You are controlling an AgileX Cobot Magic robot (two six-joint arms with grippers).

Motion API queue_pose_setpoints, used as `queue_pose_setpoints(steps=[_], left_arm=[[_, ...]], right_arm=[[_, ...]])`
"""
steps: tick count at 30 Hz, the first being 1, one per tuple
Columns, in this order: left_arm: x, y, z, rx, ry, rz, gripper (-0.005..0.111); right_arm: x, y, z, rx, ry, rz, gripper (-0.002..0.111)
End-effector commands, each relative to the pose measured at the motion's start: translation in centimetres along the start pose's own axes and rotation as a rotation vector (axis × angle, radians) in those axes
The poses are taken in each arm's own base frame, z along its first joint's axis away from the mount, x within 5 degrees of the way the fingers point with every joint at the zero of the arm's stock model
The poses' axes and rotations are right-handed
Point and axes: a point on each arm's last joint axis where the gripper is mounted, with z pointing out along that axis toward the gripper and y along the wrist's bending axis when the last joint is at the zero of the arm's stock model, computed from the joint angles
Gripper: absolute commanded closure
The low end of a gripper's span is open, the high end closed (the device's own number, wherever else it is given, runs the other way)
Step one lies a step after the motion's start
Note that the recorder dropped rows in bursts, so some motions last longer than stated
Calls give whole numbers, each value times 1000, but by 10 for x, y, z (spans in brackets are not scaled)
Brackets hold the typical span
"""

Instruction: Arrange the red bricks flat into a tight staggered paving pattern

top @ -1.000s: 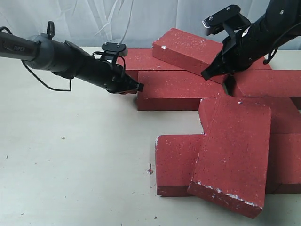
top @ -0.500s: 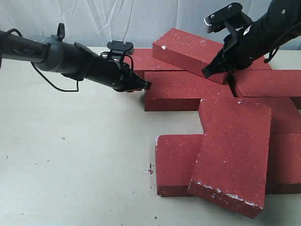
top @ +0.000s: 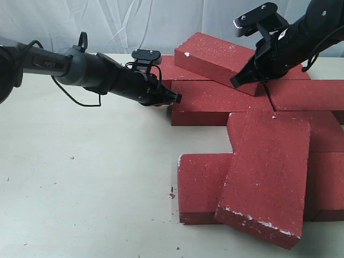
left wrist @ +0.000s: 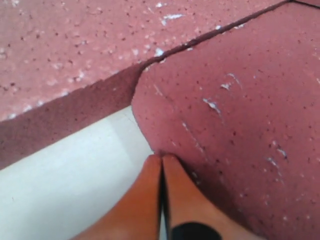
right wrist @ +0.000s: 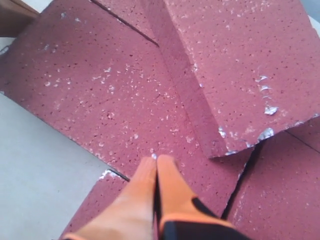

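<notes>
Several red bricks lie in a loose cluster. One brick point(top: 217, 58) rests tilted on top of the back row. Another point(top: 269, 177) lies askew over the front ones point(top: 201, 185). My left gripper point(top: 176, 98) is shut and empty, its fingertips point(left wrist: 156, 165) pressed against the left end of the middle-row brick point(top: 215, 102) point(left wrist: 240, 110). My right gripper point(top: 251, 75) point(right wrist: 156, 159) is shut too, holding nothing, its tips well above that same flat brick point(right wrist: 100, 90) beside the tilted top brick point(right wrist: 240, 65).
A pale, scuffed table point(top: 80, 177) stretches to the left and front of the bricks. White sheeting point(top: 107, 21) hangs along the back. More bricks point(top: 328, 183) run off the right edge. A cable point(top: 70, 97) loops under the left arm.
My left gripper has moved right and pushed the middle-row brick to the right, closer to its neighbours. The right arm has barely shifted.
</notes>
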Motion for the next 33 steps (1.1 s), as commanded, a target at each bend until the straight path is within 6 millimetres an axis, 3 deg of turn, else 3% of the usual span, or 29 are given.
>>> queue_pose_setpoints(steps=[1,13,25,30,33], left_arm=[[7,-4,11,25,18,-14,107],[8,-1,9,27,38,2,107],[-15,20,-25,-3,26,26,107],[-11,13,-31,74,103,18,107],[-7,1,-24,101,123,23,107]], right_arm=[[-2,-3,-4,15,-22,3,109],[-2,-3,-4,18,-29,5,109],[-2,-3,-4,18,-29,5,109],[-2,-3,-4,17,-30,7,109],[-2,-3,-4,16,-31,9,109]])
